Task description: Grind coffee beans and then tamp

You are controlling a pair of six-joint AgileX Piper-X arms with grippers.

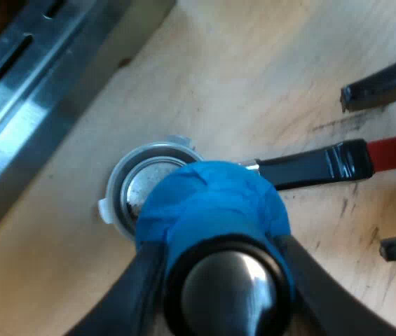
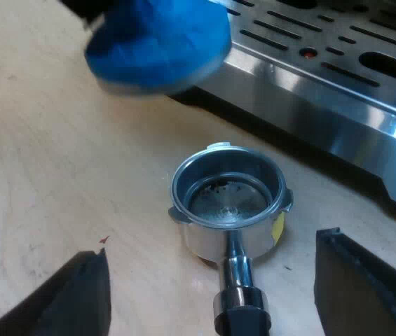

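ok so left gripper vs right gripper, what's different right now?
The left gripper is shut on the blue tamper; the right gripper is open, holding nothing. The left gripper hangs at the holder's basket end; the right gripper straddles its handle. Both have black fingers.

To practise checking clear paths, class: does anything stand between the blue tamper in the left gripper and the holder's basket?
Nothing visible does. The tamper, held by the left gripper, hangs above the holder, whose basket is open, with only air between. The right gripper straddles the handle, clear of the basket.
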